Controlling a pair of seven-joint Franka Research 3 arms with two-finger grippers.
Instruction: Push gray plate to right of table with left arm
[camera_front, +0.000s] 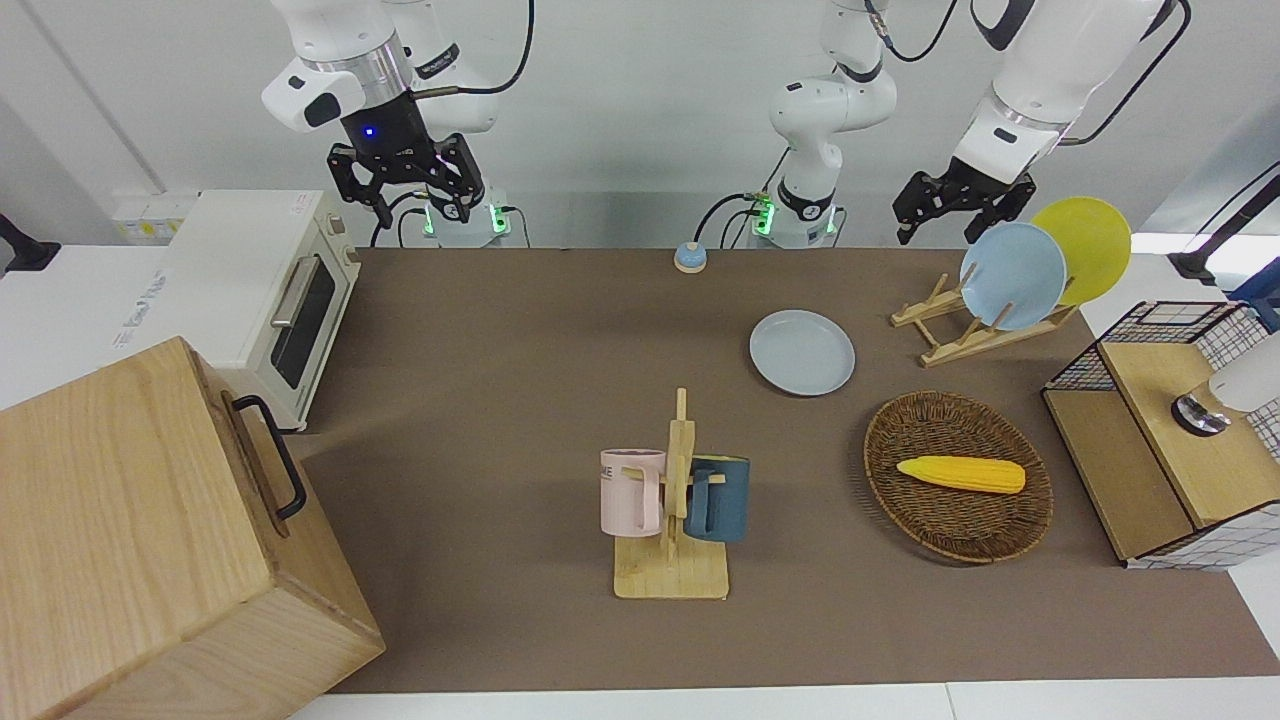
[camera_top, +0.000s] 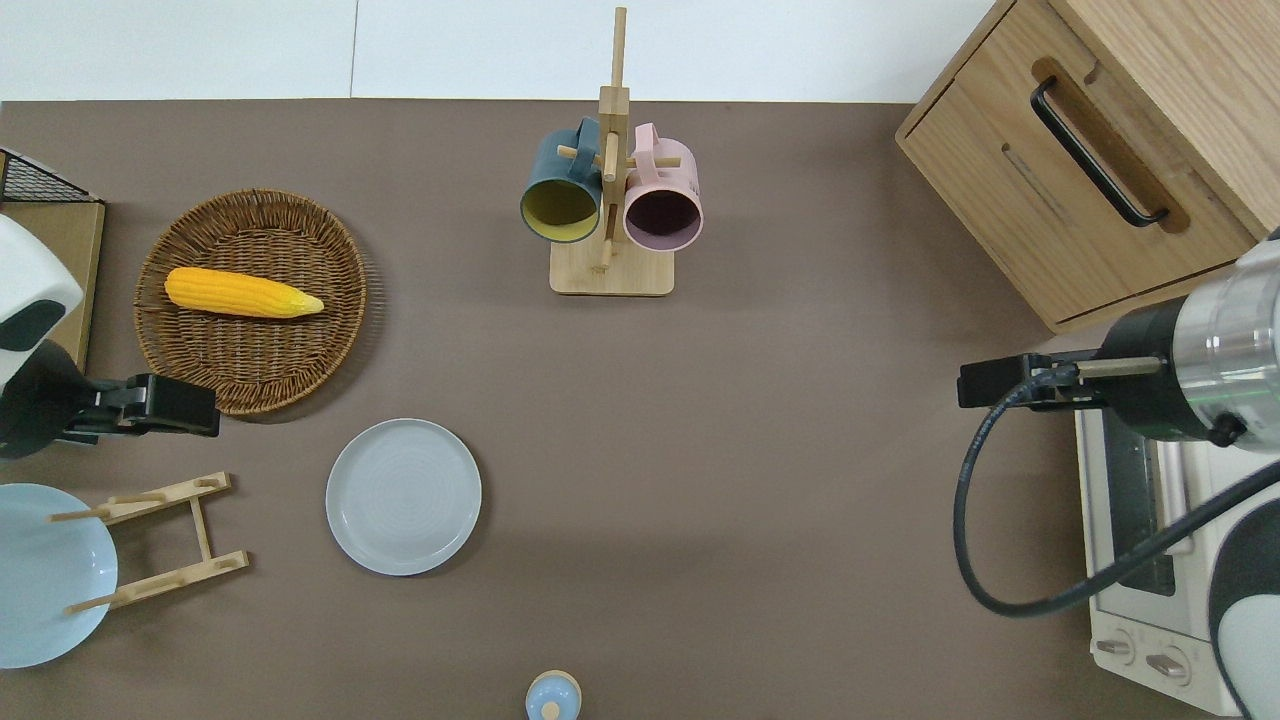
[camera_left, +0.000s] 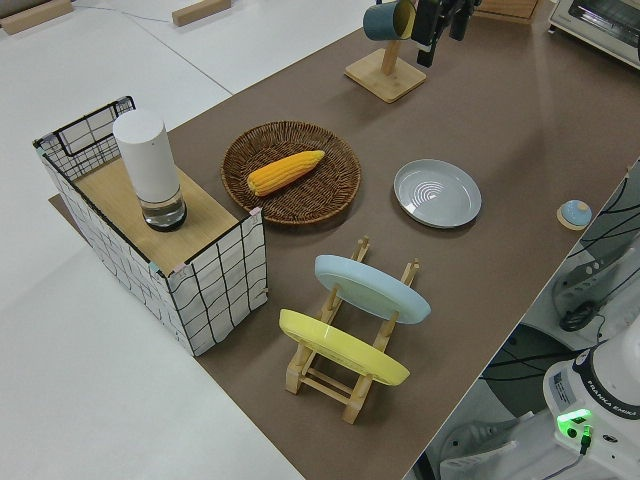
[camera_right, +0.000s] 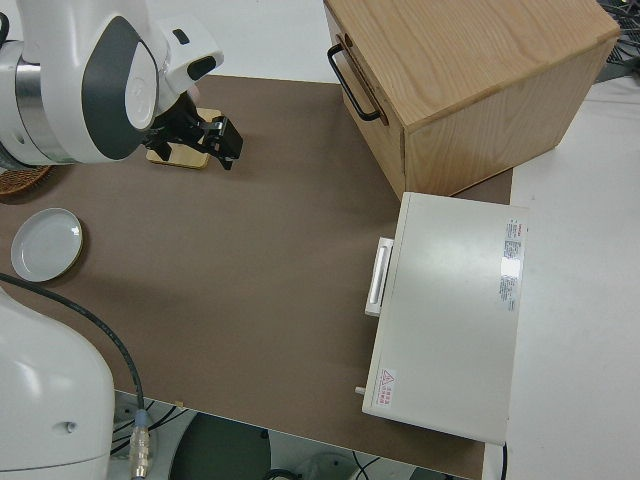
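The gray plate (camera_front: 802, 352) lies flat on the brown table (camera_front: 480, 380), between the plate rack and the table's middle; it also shows in the overhead view (camera_top: 403, 496) and the left side view (camera_left: 437, 193). My left gripper (camera_front: 937, 225) is open and empty, up in the air. In the overhead view the left gripper (camera_top: 212, 408) is over the wicker basket's rim nearest the robots, apart from the plate, toward the left arm's end of the table. My right gripper (camera_front: 405, 205) is open, empty and parked.
A wooden plate rack (camera_front: 960, 325) holds a sky-blue plate (camera_front: 1012, 275) and a yellow plate (camera_front: 1085, 248). A wicker basket (camera_front: 900, 500) holds a corn cob (camera_front: 962, 474). A mug rack (camera_front: 672, 500), toaster oven (camera_front: 265, 300), wooden cabinet (camera_front: 130, 540), wire crate (camera_front: 1170, 430) and small blue knob (camera_front: 690, 257) also stand here.
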